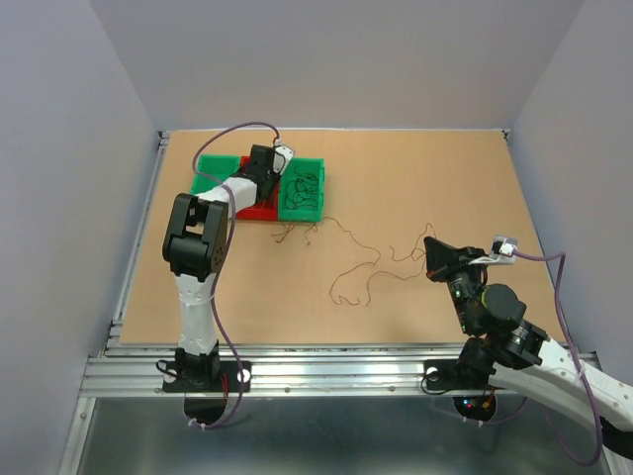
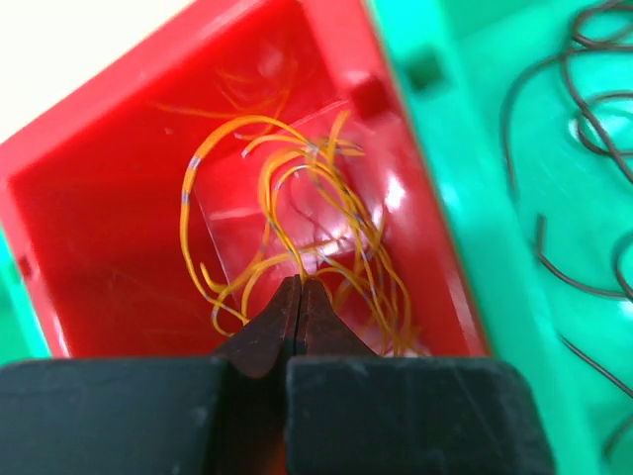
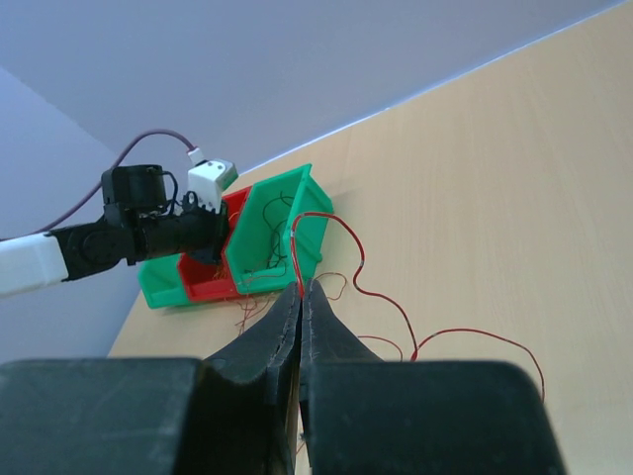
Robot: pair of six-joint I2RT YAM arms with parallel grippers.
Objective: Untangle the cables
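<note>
The left gripper [image 2: 300,287] hangs over the red bin [image 2: 119,228] at the far left of the table [image 1: 445,178]. Its 2 fingers are pressed together, and several strands of the orange-yellow cables [image 2: 348,213] run straight into the tips, so it appears to pinch them. The rest of that curly bundle lies loose on the red bin's floor.

Just right of the red bin, touching it, stands a green bin [image 1: 318,183] holding the dark grey-brown cables [image 1: 300,190] in a loose tangle. A 2nd green bin [image 1: 210,168] sits on the red bin's left side.

The red-brown cables [image 1: 356,267] lie on the bare table – thin wavy strands trailing from just near the bins toward the right. The right gripper [image 3: 301,292] is raised above the near-right part of the table, fingers closed on 1 red-brown strand, which rises from the tips, arcs over and drops back to the tabletop.
</note>
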